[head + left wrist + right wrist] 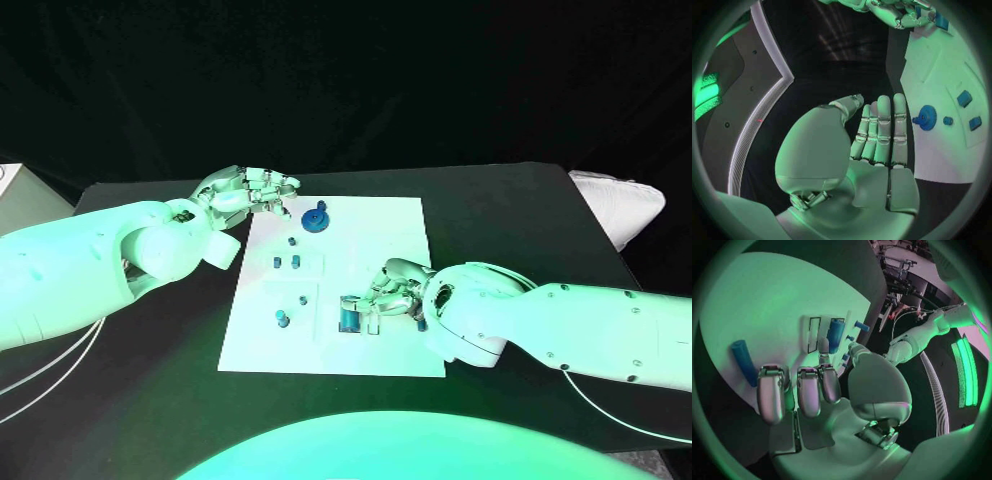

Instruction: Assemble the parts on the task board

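Black table (490, 200) carries the white task board (368, 290) at its middle, small blue parts (293, 262) scattered on it. Right hand (392, 295) curls by a blue cylinder (348, 317), grip unclear. Left hand (248, 190) hovers at the board's far corner, fingers straight, holding nothing.

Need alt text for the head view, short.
Looking down at a black table, a white task board carries small blue parts. The right hand hovers over the board beside a blue part in a rectangular slot, while the left hand hovers at the board's far left corner near a blue gear, holding nothing.
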